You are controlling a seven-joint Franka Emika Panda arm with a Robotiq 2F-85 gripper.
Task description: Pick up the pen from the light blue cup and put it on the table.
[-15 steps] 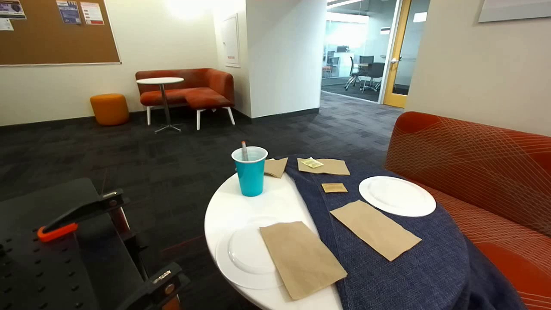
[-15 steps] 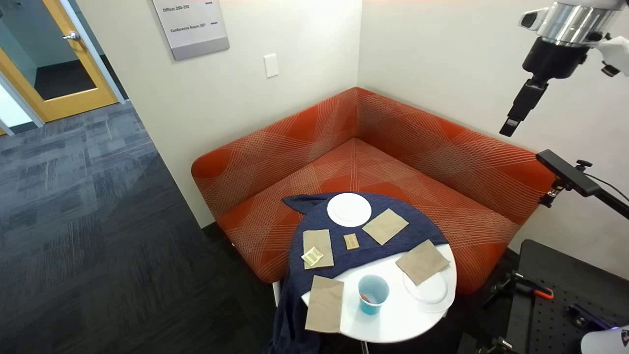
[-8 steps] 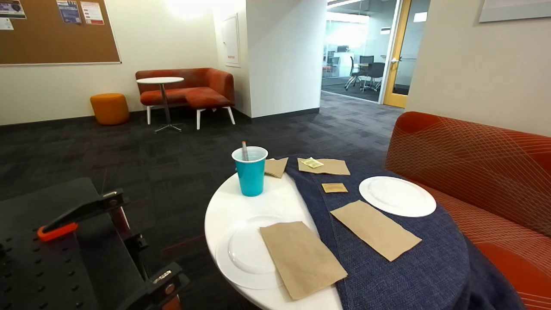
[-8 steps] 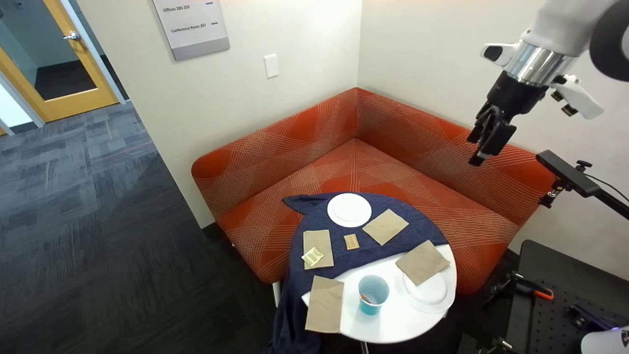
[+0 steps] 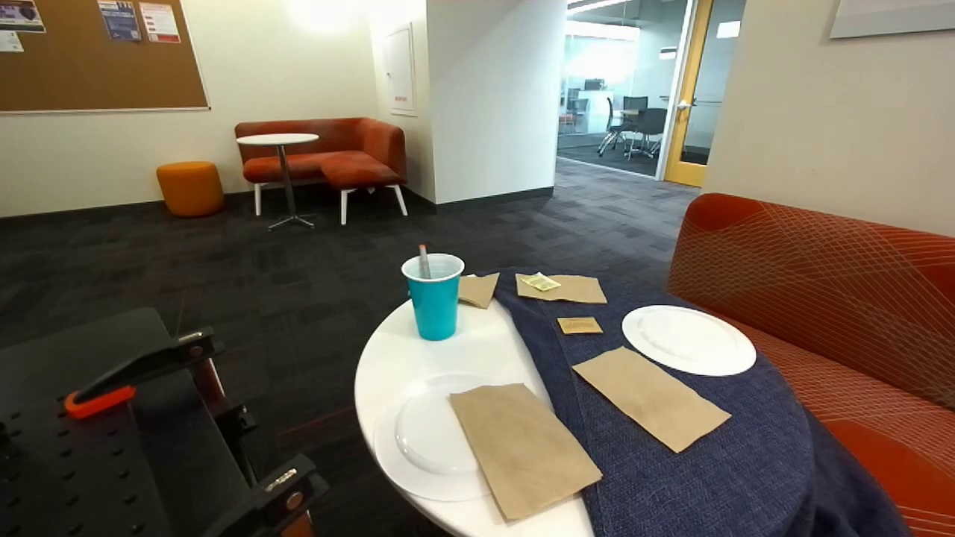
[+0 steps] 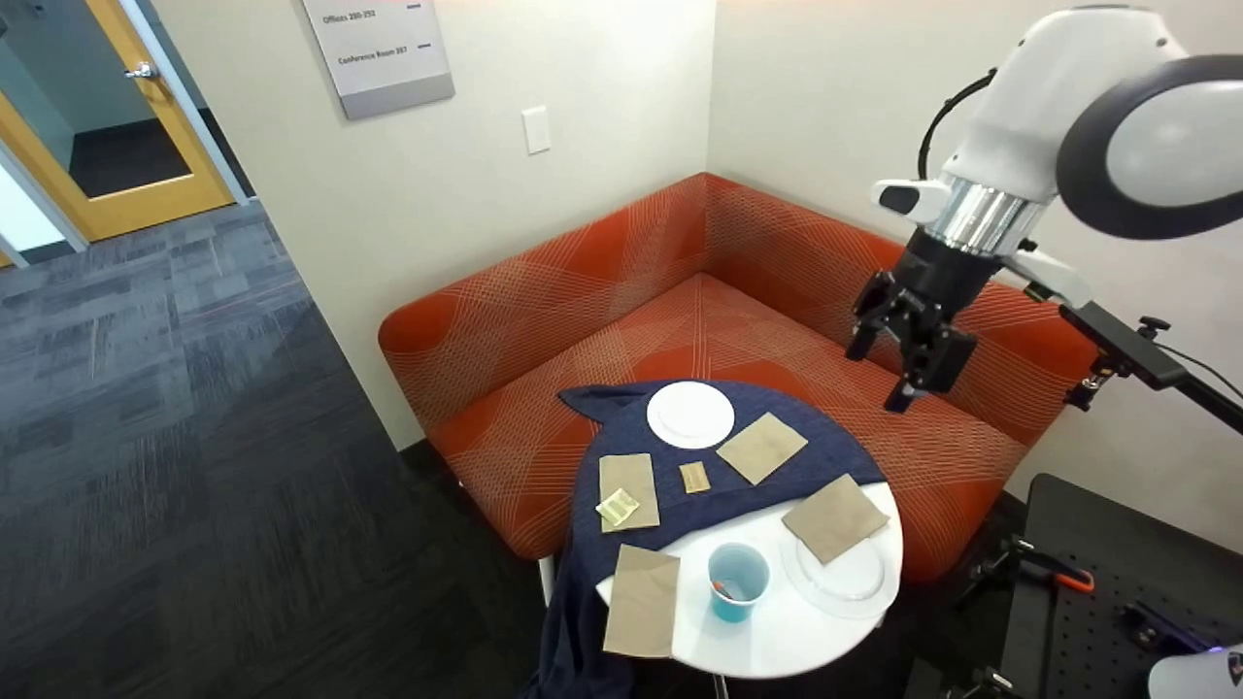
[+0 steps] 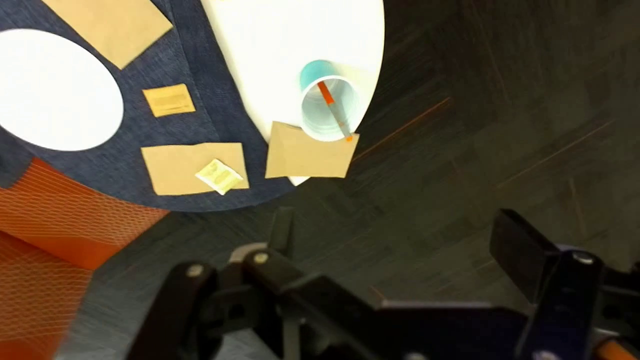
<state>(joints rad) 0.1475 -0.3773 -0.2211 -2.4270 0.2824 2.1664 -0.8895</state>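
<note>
The light blue cup (image 5: 435,307) stands upright on the white part of the round table (image 5: 392,358) in both exterior views; the cup also shows in an exterior view (image 6: 733,610) and in the wrist view (image 7: 315,71). The pen (image 5: 424,261), orange at its ends with a greyish middle, leans in the cup with one end above the rim. It crosses the cup's mouth in the wrist view (image 7: 334,107). My gripper (image 6: 877,377) is open and empty, in the air above and apart from the cup. Its spread fingers also show in the wrist view (image 7: 392,220).
Brown napkins (image 5: 526,447), white plates (image 5: 690,339) and small packets (image 5: 580,325) lie on the table. A dark navy cloth (image 5: 709,462) covers part of it. A red bench (image 6: 602,320) stands behind the table. A black cart with clamps (image 6: 1117,544) and a camera mount (image 6: 1122,340) are nearby.
My arm has come down and toward the table in an exterior view, and its fingers now show spread apart. The cup and the pen have not moved.
</note>
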